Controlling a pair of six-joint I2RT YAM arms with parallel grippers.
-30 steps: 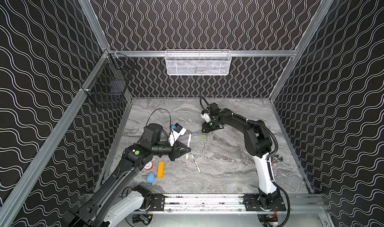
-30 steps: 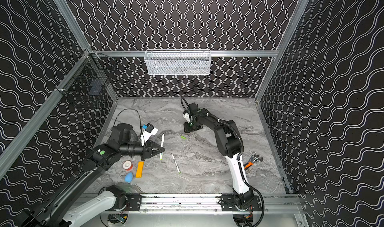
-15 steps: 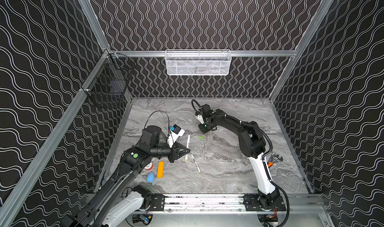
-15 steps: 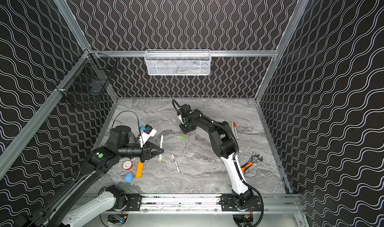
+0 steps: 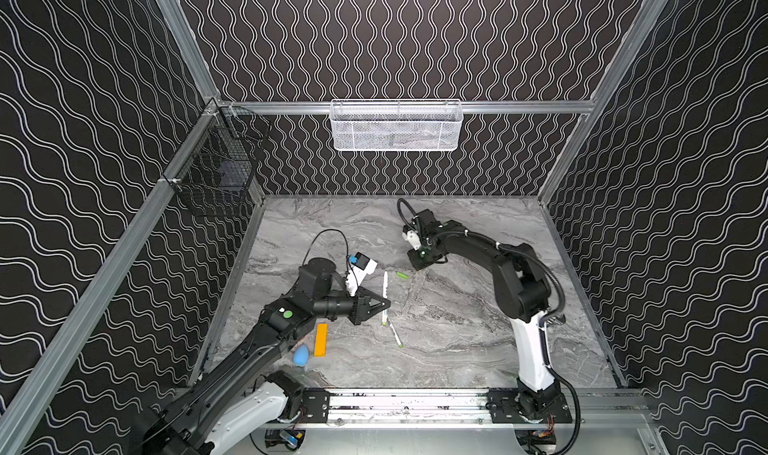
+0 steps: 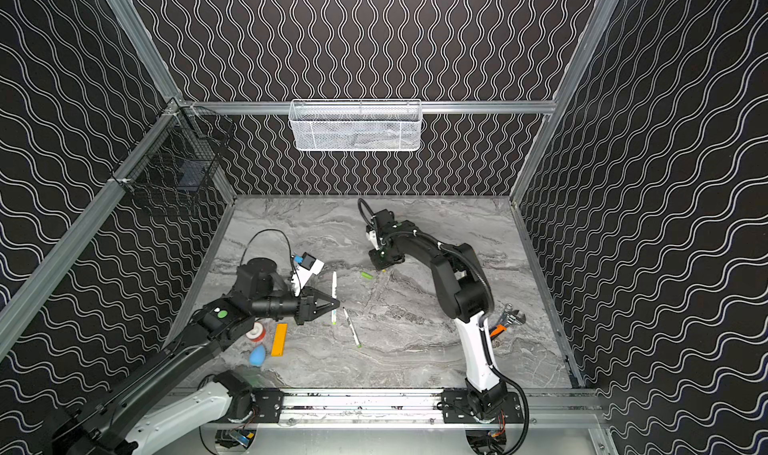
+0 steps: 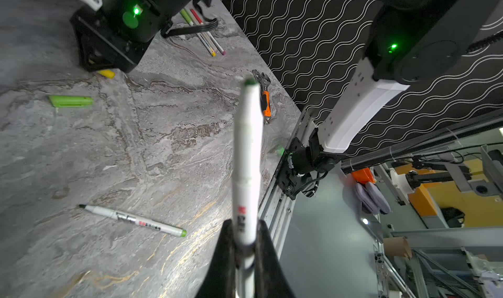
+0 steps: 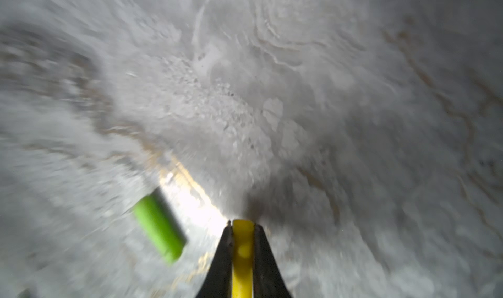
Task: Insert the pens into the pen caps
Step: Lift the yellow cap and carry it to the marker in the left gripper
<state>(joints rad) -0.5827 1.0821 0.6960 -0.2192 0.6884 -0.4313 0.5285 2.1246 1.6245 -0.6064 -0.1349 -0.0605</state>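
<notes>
Landmark: green cap [image 5: 402, 274], loose and flat on the grey marbled surface [image 5: 457, 349], mid-scene in both top views.

Far left of the green cap, toward the near edge: blue egg-shaped blob [image 5: 301, 355], tape roll [image 6: 255, 333] and flat orange bar [image 5: 321, 339], close together, nothing touching them.

Left jaws: left of the green cap and a little nearer the viewer. They are closed narrow on a white pen [image 7: 246, 157], pinching the barrel at its printed section. The pen's dark-green tip is bare and points out past the jaws in the left wrist view. In both top views this pen sits just left of the green cap, apart from it. Its lower end is well clear of the surface.

Second pen [image 5: 395, 333]: lying flat, nearer the viewer than the green cap and slightly left of it. Tip uncapped, green plug at the other end, nothing touching it.

Right jaws: just right of the green cap, low at the surface, pinched narrow on a yellow cap [image 8: 242, 245]. The cap fills the gap, and its end pokes past the tips. The green cap lies beside them, not touching. The right wrist view is blurred.

Beyond the right jaws from the green cap: two more pens [image 7: 202, 35] side by side, partly hidden by the arm.

Far right of the green cap: orange-handled wrench [image 6: 498, 330].
</notes>
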